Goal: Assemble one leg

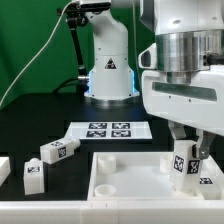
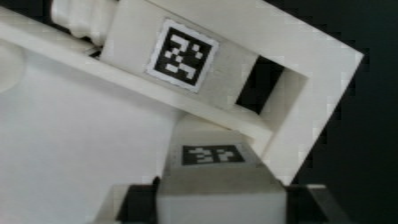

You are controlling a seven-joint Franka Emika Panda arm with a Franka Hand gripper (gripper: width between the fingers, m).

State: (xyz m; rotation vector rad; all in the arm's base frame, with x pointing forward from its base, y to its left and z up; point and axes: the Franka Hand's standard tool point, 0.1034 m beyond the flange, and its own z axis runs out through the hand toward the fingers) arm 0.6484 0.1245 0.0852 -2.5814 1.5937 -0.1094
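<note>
Gripping: the gripper (image 1: pixel 188 148) is pinched on one leg (image 1: pixel 185 162). In the wrist view the fingers (image 2: pixel 139 205) press on two opposite sides of the block, with no gap showing.
Leg position: it stands under the wrist at the exterior view's right, on the big white panel (image 1: pixel 125 185), close to that panel's corner on that side.
Leg axis: the long axis is close to upright, a touch tilted, with two tagged faces turned to the exterior camera.
Key relation: the leg points straight away from the gripper, free end down toward the panel. In the wrist view the leg (image 2: pixel 217 160) runs off toward the panel's tagged rim (image 2: pixel 187 50).
Contact: the free end rests on the panel, in the corner seat. The hand does not block the exterior view there.
Step, as I read it: standing the leg in its corner seat. It is visibly seated.
Next move needs: the gripper opened, leaving the leg standing at the corner.
Spare legs (image 1: pixel 57 150): one lies loose on the black table (image 1: pixel 30 125) at the exterior view's left, with a second block (image 1: pixel 32 176) just beside it, both well apart from the gripper.
Marker board (image 1: pixel 108 130): it lies flat between the robot base (image 1: pixel 108 70) and the panel.
</note>
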